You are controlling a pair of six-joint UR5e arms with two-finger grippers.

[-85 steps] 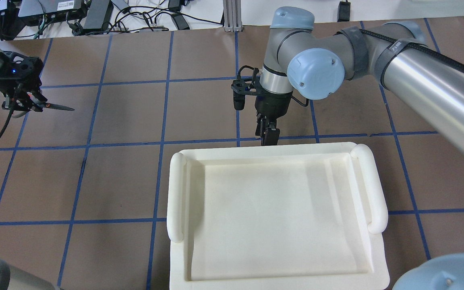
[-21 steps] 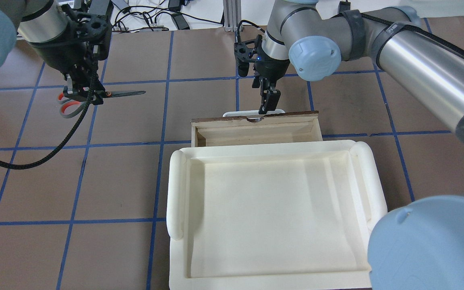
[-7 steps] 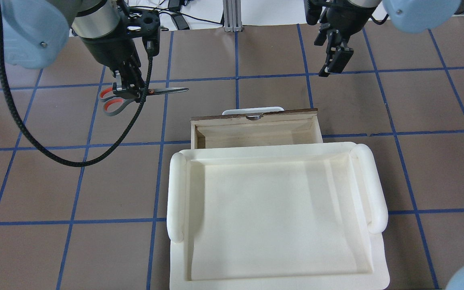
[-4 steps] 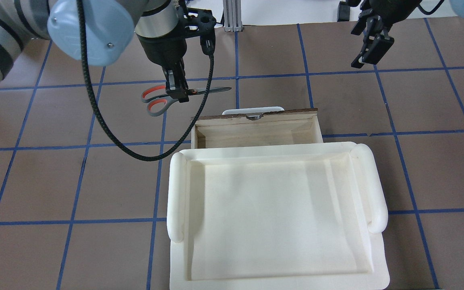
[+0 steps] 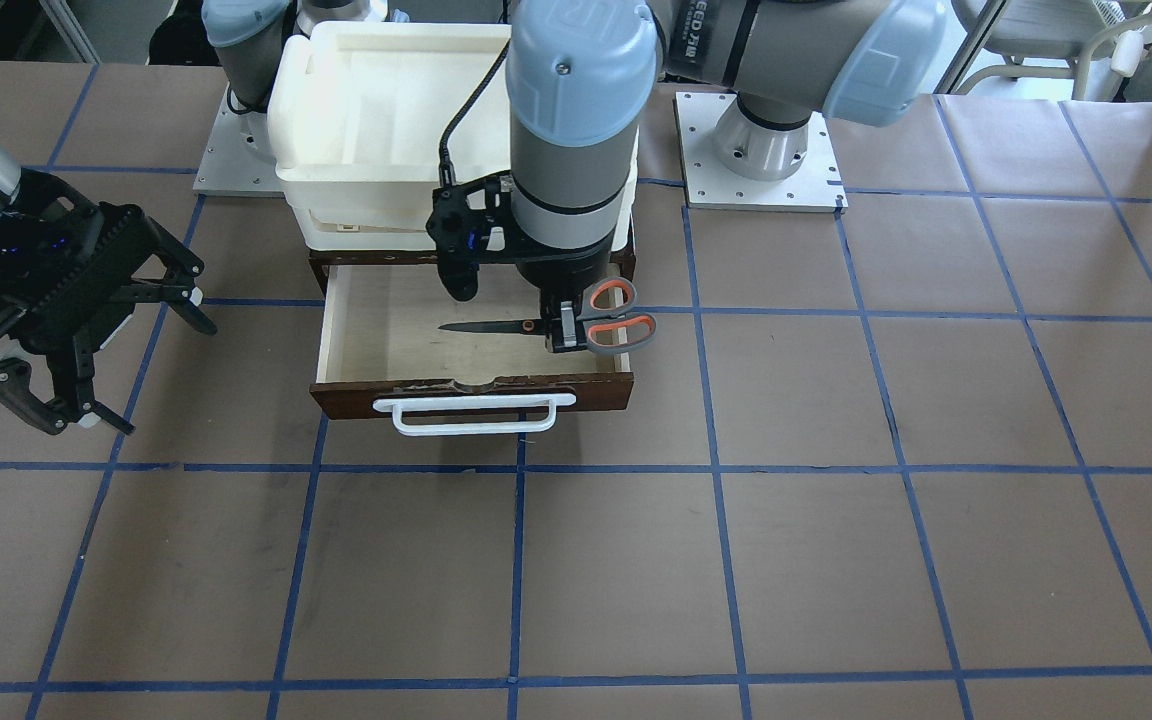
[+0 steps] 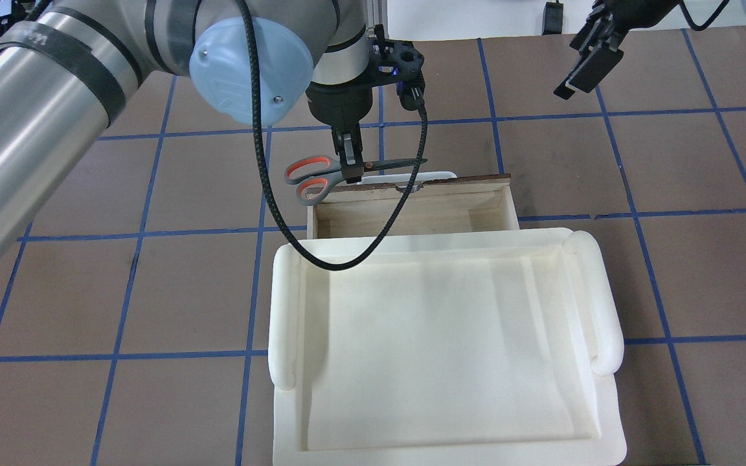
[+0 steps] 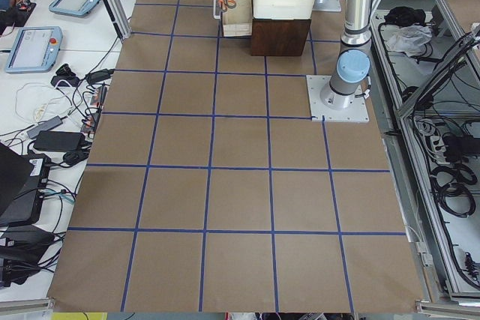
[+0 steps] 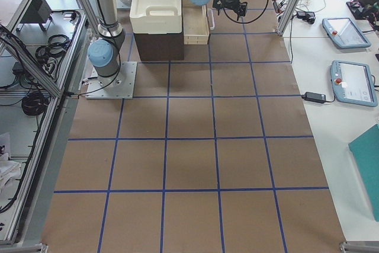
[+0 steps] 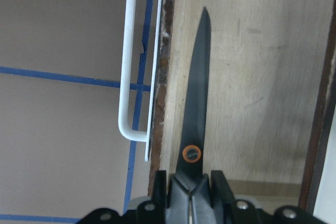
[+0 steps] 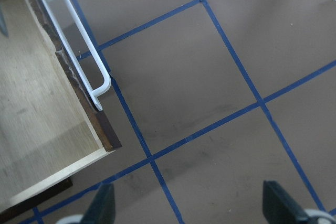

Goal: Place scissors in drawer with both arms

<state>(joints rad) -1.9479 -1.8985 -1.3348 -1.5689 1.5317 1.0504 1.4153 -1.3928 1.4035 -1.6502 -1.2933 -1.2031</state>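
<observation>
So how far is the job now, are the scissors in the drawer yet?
Not yet. Done: the drawer is pulled open. In hand: the left end effector grips the scissors near the pivot, with the blades over the drawer floor. The right end effector is open, away from the drawer. Left: lowering and releasing the scissors inside.

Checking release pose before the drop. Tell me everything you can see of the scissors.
The scissors are a small pair: grey handles with orange-red lining in the loops, slim dark blades shut together, an orange ring at the pivot. The left gripper clamps them just behind the pivot and holds them level over the open drawer. The blades run along its front wall above the pale floor; the loops sit over a side wall. Nothing else seems to touch them.
</observation>
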